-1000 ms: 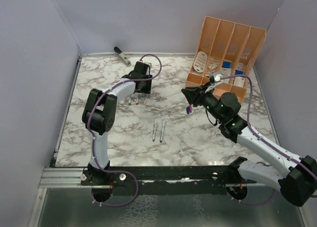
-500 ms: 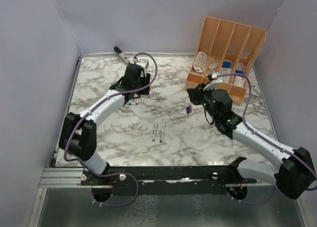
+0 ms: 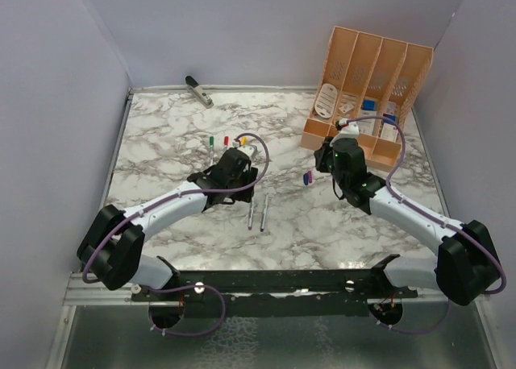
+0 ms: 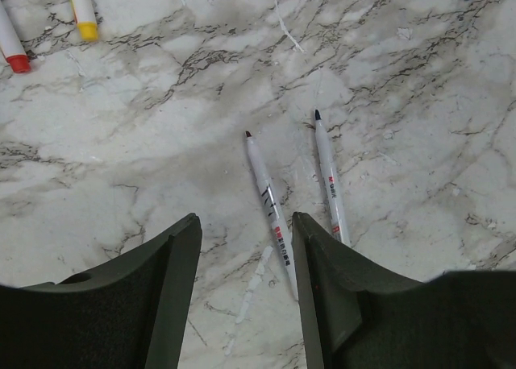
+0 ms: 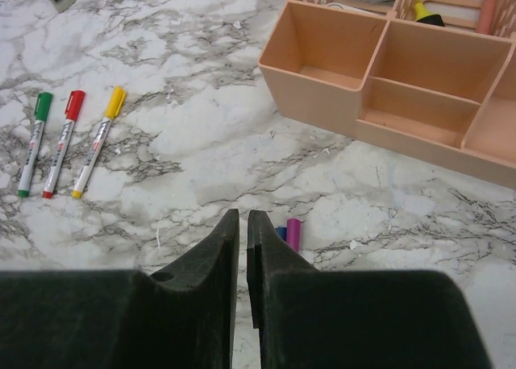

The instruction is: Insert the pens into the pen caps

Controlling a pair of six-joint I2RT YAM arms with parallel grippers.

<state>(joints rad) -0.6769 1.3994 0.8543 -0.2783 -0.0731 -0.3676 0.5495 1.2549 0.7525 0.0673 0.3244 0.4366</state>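
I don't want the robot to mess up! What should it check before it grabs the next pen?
1. The left gripper is open: ok.
2. The two bare pens, the dark-red-tipped pen and the blue-tipped pen, lie apart with nothing on them: ok.
3. The left gripper is centred on one pen only: not ok; the dark-red-tipped pen lies in the gap but slants toward the right finger.
4. The purple cap and the blue cap lie on the marble just ahead of the right gripper: ok.
5. The right gripper is open for a cap: not ok, it is shut.
6. Which way the caps' open ends face: cannot tell.
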